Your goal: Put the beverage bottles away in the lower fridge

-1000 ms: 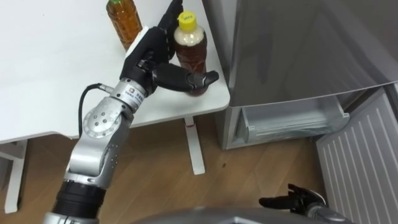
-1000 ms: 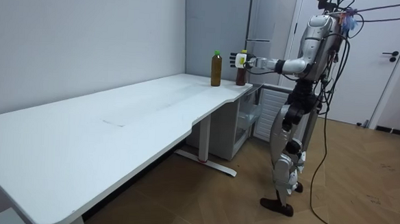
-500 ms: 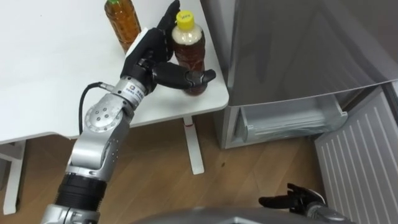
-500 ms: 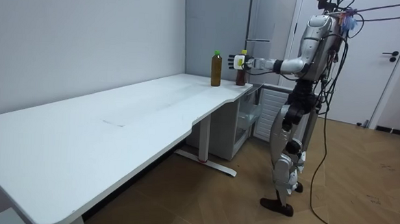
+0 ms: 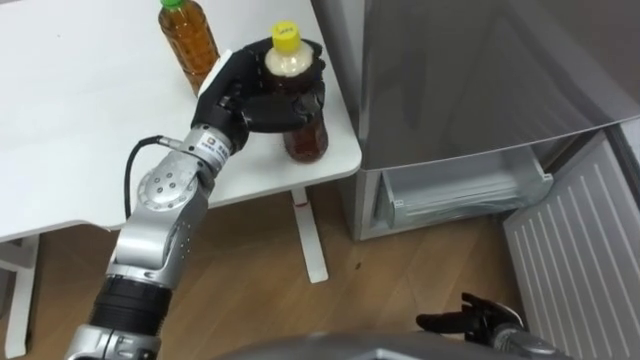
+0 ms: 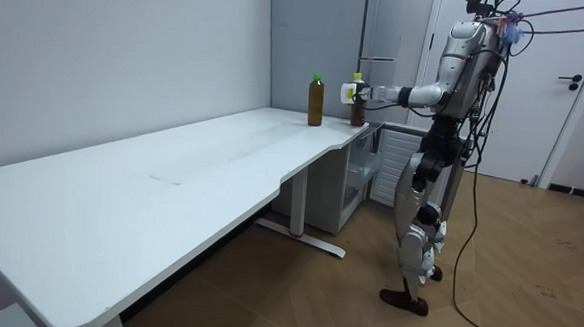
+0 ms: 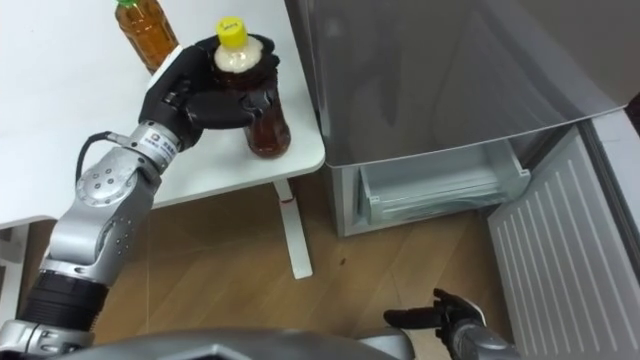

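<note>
A brown drink bottle with a yellow cap (image 5: 306, 133) stands on the near right corner of the white table (image 5: 90, 140). My left hand (image 5: 238, 90) is shut on it, fingers and thumb curled round its upper part below the cap. A second brown bottle with a green cap (image 5: 186, 40) stands upright just behind, untouched. My right hand (image 5: 468, 323) hangs low by my side, open and empty. To the right the grey fridge (image 5: 470, 70) has its lower compartment open, showing a clear drawer (image 5: 465, 190). In the room view I stand at the table's end, left arm stretched to the bottle (image 6: 356, 107).
The lower fridge door (image 5: 580, 250) is swung open toward me on the right, ribbed inner side up. The table's white leg (image 5: 310, 235) stands on the wooden floor (image 5: 250, 270) between me and the fridge.
My left hand's fingers, straight beside the yellow-capped bottle before, have curled round its upper part. The right hand has not moved.
</note>
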### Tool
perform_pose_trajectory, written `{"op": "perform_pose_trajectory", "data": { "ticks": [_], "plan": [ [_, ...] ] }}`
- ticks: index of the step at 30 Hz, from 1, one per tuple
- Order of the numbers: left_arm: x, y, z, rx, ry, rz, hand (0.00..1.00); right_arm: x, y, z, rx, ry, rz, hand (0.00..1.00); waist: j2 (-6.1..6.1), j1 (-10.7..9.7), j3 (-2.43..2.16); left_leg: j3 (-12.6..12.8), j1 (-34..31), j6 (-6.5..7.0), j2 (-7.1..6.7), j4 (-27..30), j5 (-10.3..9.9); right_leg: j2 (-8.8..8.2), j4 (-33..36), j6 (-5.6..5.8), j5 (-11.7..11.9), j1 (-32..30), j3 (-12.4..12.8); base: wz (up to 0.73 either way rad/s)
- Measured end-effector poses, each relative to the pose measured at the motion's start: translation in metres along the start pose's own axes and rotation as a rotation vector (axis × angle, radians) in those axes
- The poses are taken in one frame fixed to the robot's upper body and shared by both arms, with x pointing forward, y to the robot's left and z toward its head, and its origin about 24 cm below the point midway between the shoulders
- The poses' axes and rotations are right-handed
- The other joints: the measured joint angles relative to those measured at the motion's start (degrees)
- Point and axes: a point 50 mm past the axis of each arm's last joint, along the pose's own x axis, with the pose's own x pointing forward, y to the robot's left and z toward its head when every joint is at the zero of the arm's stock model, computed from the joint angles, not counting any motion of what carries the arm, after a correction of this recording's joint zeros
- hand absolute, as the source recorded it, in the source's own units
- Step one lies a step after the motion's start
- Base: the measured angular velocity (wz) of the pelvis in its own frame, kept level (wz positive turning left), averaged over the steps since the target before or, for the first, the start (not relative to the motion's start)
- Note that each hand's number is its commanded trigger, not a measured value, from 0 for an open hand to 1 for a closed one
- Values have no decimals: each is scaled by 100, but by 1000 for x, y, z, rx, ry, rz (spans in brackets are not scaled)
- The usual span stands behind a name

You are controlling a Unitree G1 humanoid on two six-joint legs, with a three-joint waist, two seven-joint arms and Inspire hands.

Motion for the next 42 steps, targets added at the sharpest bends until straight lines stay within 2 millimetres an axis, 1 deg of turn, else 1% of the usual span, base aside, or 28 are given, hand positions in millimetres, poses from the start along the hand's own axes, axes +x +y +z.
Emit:
{"op": "perform_pose_trajectory", "data": {
  "ticks": [12, 18, 21, 24, 27, 28, 31, 33, 35, 39, 42],
  "plan": [
    [0, 1, -1, -3, 15, 8, 100, 0, 0, 1, -1, 0, 1, 0, 3, 0, 3, 3, -12, 0, 4, 2, 0, 3, 5, 0, 0, -14, 6, 0],
    [0, 1, 0, -2, 11, 7, 100, 0, 0, 2, -2, -3, 2, 0, -12, 1, -5, 3, -37, 0, 8, 0, 0, 6, 7, 0, 0, -44, 2, 0],
    [0, 1, 2, 1, 3, 4, 100, 0, 1, 2, -3, -4, 6, 0, -51, 25, -20, 18, -64, -1, 10, 0, 1, 6, 13, 0, 0, -94, -9, 0],
    [0, 0, 7, 11, -17, -1, 100, 1, 5, 2, 2, -3, 27, 0, -104, 38, -56, 20, -64, -1, 12, 7, 1, 6, 13, -3, 2, -111, -13, 0],
    [0, -2, 12, 14, -41, -10, 100, 2, 10, 2, 8, 11, 52, 0, -213, 46, -54, 16, -71, -1, 11, 3, 1, 4, 11, -5, 4, -102, -30, 0],
    [0, -3, 14, 13, -48, -14, 100, 2, 11, 1, 15, 16, 54, 0, -230, 52, -58, 12, -94, -1, 11, 5, 1, 4, 10, -5, 4, -101, -34, 4],
    [0, -6, 23, 18, -85, -27, 100, 3, 11, 1, 18, 26, 53, 0, -228, 54, -59, -63, -111, -1, 1, 26, 1, -1, 2, -5, 5, -93, -104, 11],
    [0, -7, 26, 12, -100, -40, 100, 3, 10, 2, 17, 36, 51, 0, -216, 77, -60, -67, -75, -2, 2, 17, 2, -1, -1, -5, 5, -65, -113, 2],
    [-1, -8, 26, 1, -101, -54, 100, 3, 10, 2, 17, 38, 51, 0, -201, 119, -50, -80, -14, -1, 1, 7, 2, -1, -5, -4, 5, 8, -138, 2],
    [-1, -9, 25, -10, -101, -68, 100, 3, 9, 1, 15, 47, 49, 0, -197, 213, -50, -102, -22, -1, 0, 33, 2, -1, 1, -5, 5, 21, -163, 2],
    [-3, -8, 23, -30, -97, -70, 100, 3, 10, 1, 10, 47, 55, 0, -195, 221, -50, -174, -116, -1, -2, 94, 1, -4, 9, -5, 5, 19, -255, 11]
  ]
}}
